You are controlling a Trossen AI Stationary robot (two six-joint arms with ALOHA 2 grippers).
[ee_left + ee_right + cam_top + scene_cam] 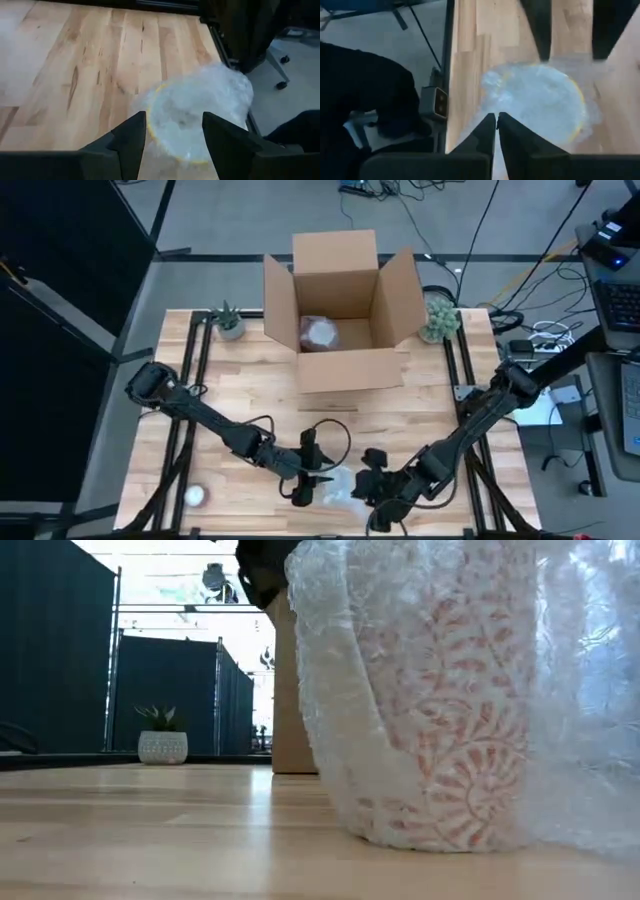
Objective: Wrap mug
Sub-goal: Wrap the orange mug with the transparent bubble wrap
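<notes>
A mug with a red leaf pattern stands upright on its base on the wooden table, near the front edge, loosely covered in clear bubble wrap. From above, its yellow rim shows through the wrap. My left gripper is open and points down, its fingers standing either side of the mug's top on its left side. My right gripper is shut at the wrap's edge on the mug's right. My left gripper: whether its open fingers touch the wrap around the mug cannot be told. My right gripper pinches the bubble wrap's edge between its two fingers, slanting down from the table's right. The sheet rises loosely from the mug's right side, and the mug stays on the table.
An open cardboard box stands at the back middle with a wrapped item inside. Small potted plants flank it. A small white object lies at the front left. The table's front edge is close to both grippers.
</notes>
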